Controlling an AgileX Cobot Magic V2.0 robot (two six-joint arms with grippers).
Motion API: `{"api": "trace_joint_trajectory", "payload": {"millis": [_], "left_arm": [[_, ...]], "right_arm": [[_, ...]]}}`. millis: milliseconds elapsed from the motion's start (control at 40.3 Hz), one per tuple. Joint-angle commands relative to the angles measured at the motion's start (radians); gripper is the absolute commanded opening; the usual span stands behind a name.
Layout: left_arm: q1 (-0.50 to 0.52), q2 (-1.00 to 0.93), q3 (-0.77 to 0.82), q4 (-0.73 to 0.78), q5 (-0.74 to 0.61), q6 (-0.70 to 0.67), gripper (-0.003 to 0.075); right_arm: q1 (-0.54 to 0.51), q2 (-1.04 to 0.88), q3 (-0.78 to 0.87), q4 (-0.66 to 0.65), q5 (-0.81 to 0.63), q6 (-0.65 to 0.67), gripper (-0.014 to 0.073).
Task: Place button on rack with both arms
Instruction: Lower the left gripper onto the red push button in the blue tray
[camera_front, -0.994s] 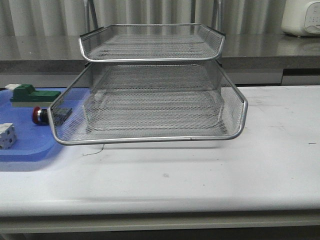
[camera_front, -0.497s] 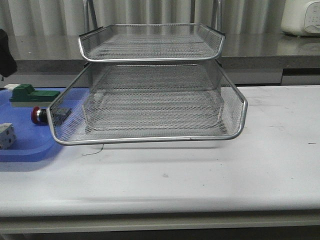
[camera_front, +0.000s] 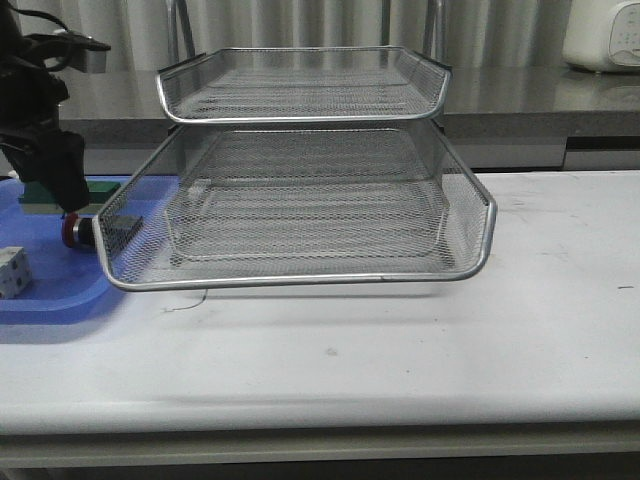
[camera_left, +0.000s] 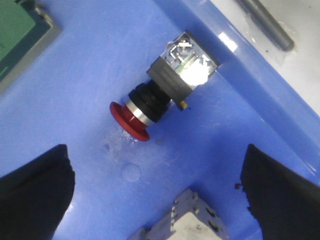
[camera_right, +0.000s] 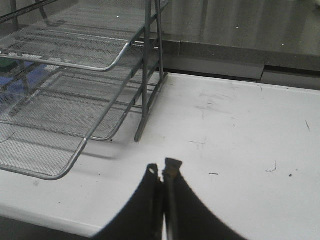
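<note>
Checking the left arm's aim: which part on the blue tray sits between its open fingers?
The button, red-capped, lying on its side; the white cube and green block sit off-centre.

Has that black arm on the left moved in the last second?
Yes. The left gripper was out of the front view a second ago. It has come in from the upper left and down over the blue tray, just above the button beside the rack.

A flat blue tray (camera_front: 45, 300) lies at the left on the white table (camera_front: 420, 340). In it, a green-and-white block (camera_front: 98, 188) sits far, a small white cube (camera_front: 12, 271) near. A white appliance (camera_front: 602, 32) stands far right.
</note>
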Motion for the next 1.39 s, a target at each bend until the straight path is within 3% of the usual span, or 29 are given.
{"api": "trace_joint_trajectory", "payload": {"millis": [0, 522, 894, 969, 1217, 1366], "left_arm": [[0.001, -0.002, -0.086, -0.02, 0.035, 0.001, 0.064], [-0.057, 0.191, -0.298, -0.003, 0.058, 0.003, 0.064], [-0.064, 0.21, -0.307, -0.002, 0.064, 0.003, 0.0628], [-0.064, 0.21, -0.307, -0.002, 0.071, 0.003, 0.0574], [-0.062, 0.21, -0.307, -0.002, 0.077, 0.003, 0.0292], [-0.062, 0.21, -0.307, -0.002, 0.077, 0.003, 0.0202]], "right_arm": [[0.001, 0.006, -0.029, 0.006, -0.081, -0.001, -0.006], [0.001, 0.006, -0.029, 0.006, -0.081, -0.001, -0.006], [0.001, 0.006, -0.029, 0.006, -0.081, -0.001, -0.006], [0.001, 0.006, -0.029, 0.006, -0.081, -0.001, -0.006], [0.001, 0.006, -0.029, 0.006, -0.081, -0.001, -0.006], [0.001, 0.006, -0.029, 0.006, -0.081, -0.001, -0.006]]}}
